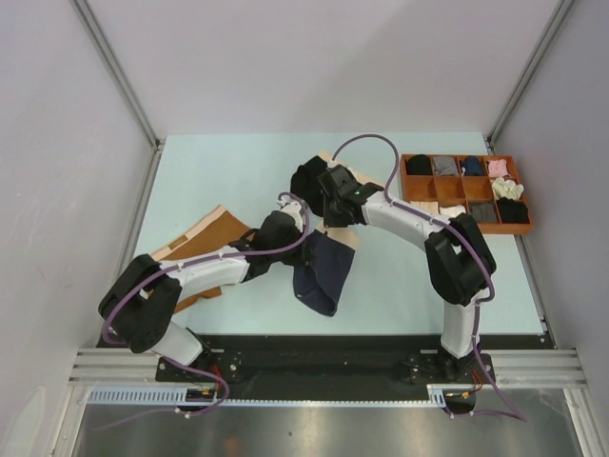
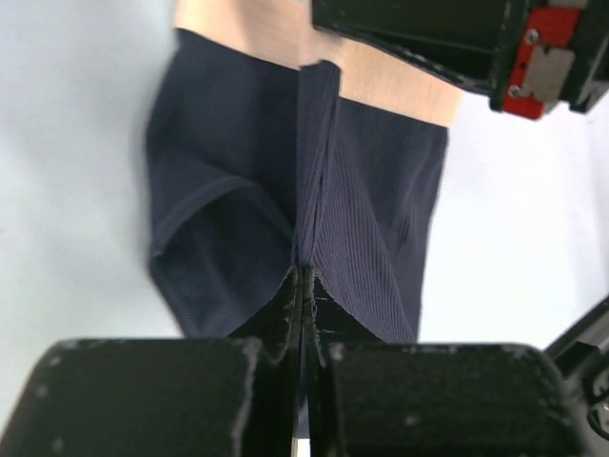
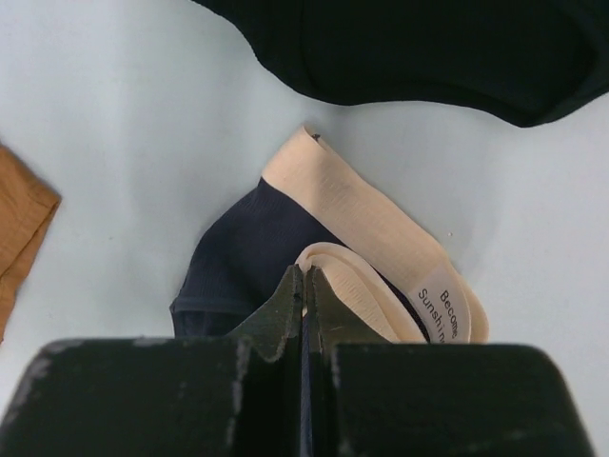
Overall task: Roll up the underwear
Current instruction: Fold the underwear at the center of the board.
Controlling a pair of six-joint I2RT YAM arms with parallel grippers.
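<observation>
Where both tools bite into it, the navy brief (image 1: 322,276) (image 2: 381,228) (image 3: 233,267) lies crumpled about the middle of the surface (image 1: 209,171), a little toward the near edge. Its beige waistband (image 2: 390,86) (image 3: 366,214) points to the far edge and is doubled over on itself, a printed label (image 3: 442,305) showing at one end. The left tool (image 1: 306,243) (image 2: 303,286) is pressed together on a raised ridge of the navy cloth, with fabric spreading flat to either side of the pinch. The right tool (image 1: 335,227) (image 3: 304,286) is likewise clamped, gripping the brief just where the curled waistband meets the navy cloth. Both tools sit close together over this one garment. Beyond it toward the far edge lies the black brief (image 3: 428,48), apart from the navy one. The brown brief (image 1: 214,243) (image 3: 19,219) lies flat near the left edge, partly under the left arm. A wooden tray (image 1: 495,228) of small compartments, holding rolled cloth items, stands in the far right corner
</observation>
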